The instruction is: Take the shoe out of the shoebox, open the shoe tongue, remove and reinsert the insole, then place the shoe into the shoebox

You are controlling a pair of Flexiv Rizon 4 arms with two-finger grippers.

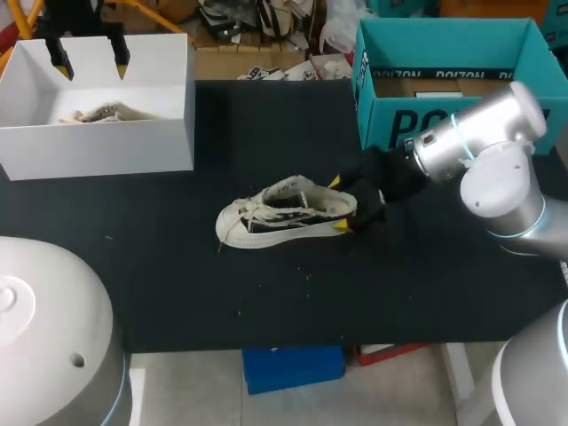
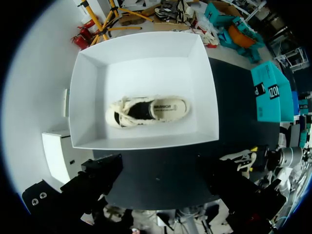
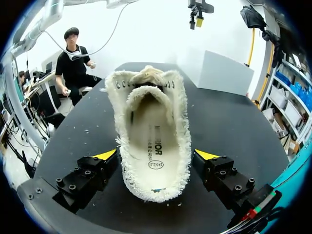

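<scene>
A cream canvas shoe (image 1: 282, 211) lies on its sole mid-table on the black mat, toe to the left. My right gripper (image 1: 338, 204) is open at its heel, with one yellow tip on either side. In the right wrist view the heel of the shoe (image 3: 153, 146) sits between the fingertips (image 3: 107, 155), with the insole showing inside. A slim gap seems to remain on each side. My left gripper (image 1: 91, 67) hangs open above the white shoebox (image 1: 133, 146) at the back left. A second cream shoe (image 2: 146, 109) lies inside the shoebox (image 2: 204, 97), well ahead of that gripper (image 2: 165, 187).
A teal cardboard box (image 1: 444, 80) stands open at the back right, close behind my right arm. The mat's front edge runs well below the shoe. Small crumbs dot the mat near the shoe.
</scene>
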